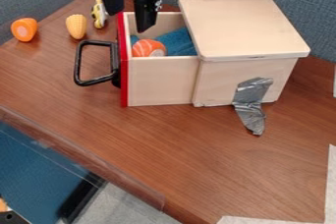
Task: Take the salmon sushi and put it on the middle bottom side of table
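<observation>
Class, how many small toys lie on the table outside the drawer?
3: an orange piece at the left, a yellow corn cob right of it, and a yellow-and-white toy near the red drawer front. More may be hidden behind the box.

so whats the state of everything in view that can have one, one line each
drawer, pulled open
salmon sushi, inside the drawer
end effector, open, above the drawer, holding nothing
wooden box, covered on top
silver tape, stuck to the wooden box, lower end hanging past its bottom edge
</observation>
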You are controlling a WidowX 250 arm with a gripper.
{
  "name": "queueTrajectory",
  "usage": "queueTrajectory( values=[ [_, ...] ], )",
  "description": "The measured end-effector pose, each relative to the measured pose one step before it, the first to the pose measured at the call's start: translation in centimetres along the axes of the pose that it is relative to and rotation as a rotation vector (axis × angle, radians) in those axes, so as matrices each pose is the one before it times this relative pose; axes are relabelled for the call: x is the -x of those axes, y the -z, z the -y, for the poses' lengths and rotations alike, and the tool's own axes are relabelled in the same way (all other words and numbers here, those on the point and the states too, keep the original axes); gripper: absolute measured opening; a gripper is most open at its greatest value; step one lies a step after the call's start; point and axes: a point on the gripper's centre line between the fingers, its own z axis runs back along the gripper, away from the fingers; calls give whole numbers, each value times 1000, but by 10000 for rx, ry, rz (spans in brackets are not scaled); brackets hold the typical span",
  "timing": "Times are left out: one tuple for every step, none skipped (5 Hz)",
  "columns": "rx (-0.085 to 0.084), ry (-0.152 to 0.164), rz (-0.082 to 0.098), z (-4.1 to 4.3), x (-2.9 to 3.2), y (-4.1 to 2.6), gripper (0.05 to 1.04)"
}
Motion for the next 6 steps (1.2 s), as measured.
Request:
queueTrajectory(
  values=[
    [114, 2, 385, 62, -752, 592, 1000],
    [199, 39, 283, 233, -467, 189, 1000],
    [401, -33, 136, 419, -221, 374, 1000],
    [47, 32, 51, -54, -142, 507, 1000],
    [44, -20, 32, -29, -68, 436, 1000],
    [-96, 8, -192, -248, 528, 878, 1001]
  ],
)
